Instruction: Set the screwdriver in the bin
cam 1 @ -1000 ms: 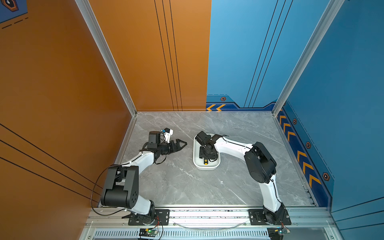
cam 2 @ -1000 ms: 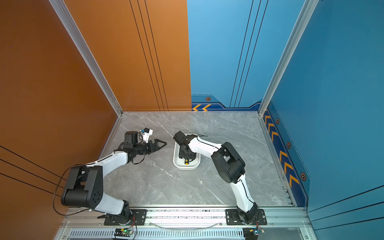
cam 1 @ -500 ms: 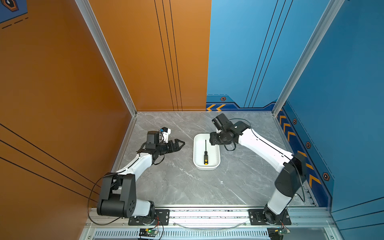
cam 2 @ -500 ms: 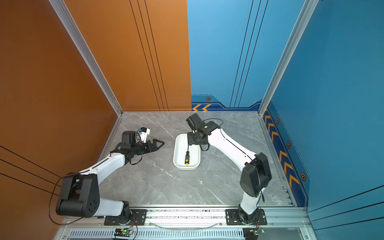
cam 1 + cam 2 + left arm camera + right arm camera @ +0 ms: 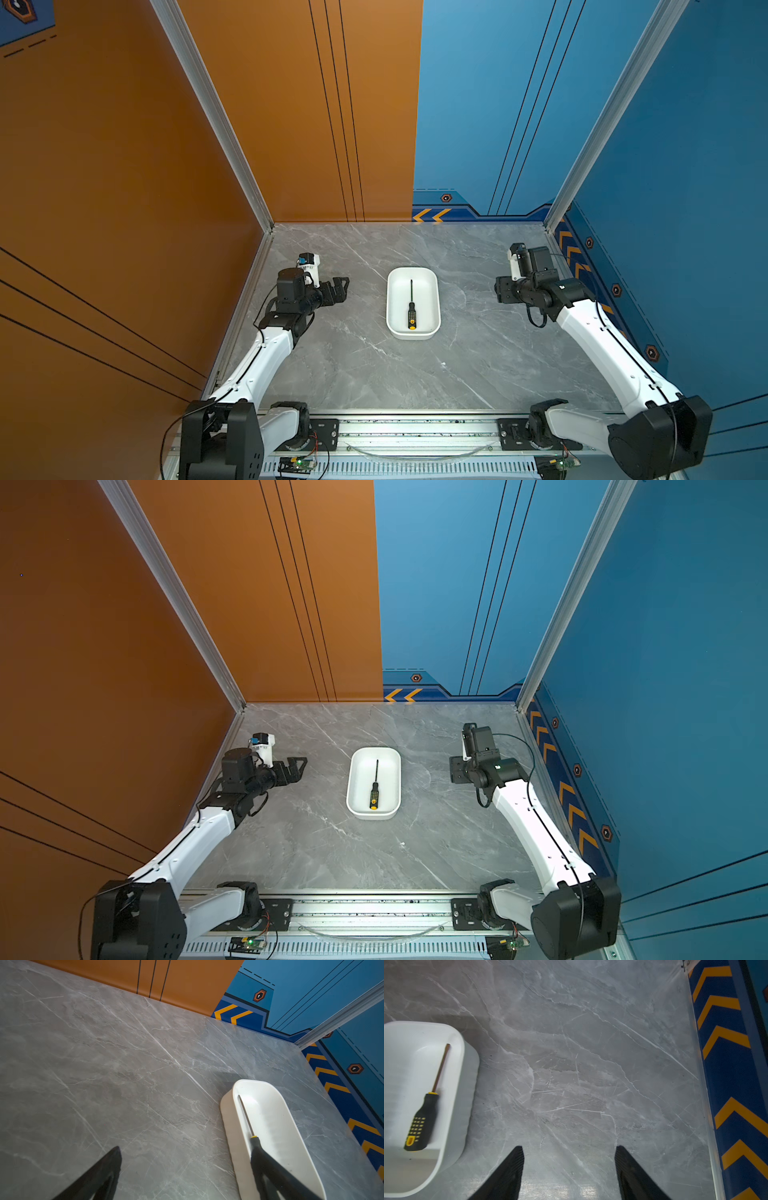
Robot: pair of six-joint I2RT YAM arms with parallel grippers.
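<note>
— The left claw (image 5: 340,284)?
— Spread wide, gripping nothing. Over the worktop (image 5: 374,374) near its left edge, tips turned toward the bin (image 5: 426,291), well apart from it.
— Confirmed from its wrist?
— Yes. Two dark fingers (image 5: 104,1174) far apart, bare grey marble between them.
— Moving right: the bin?
— White, shallow, rounded corners. Mid-worktop in both top views, long side running from the near edge toward the far wall.
— Inside?
— The screwdriver (image 5: 411,305), lying flat on the bin's floor, roughly along the long axis. Thin shaft aimed at the far end, black handle with yellow dots and yellow cap at the near end. Free of both claws.
— Against a wall of the bin?
— Cap close to the near wall; touching or not, impossible to say. Tip just short of the far wall.
— And the right claw (image 5: 500,289)?
— Open as well, holding nothing. Right of the bin, well apart, near the side wall (image 5: 582,266) with yellow chevrons. Seen from its wrist: fingers (image 5: 510,1174) wide, plain marble between, bin (image 5: 409,1059) and screwdriver (image 5: 428,1103) in sight beside.
</note>
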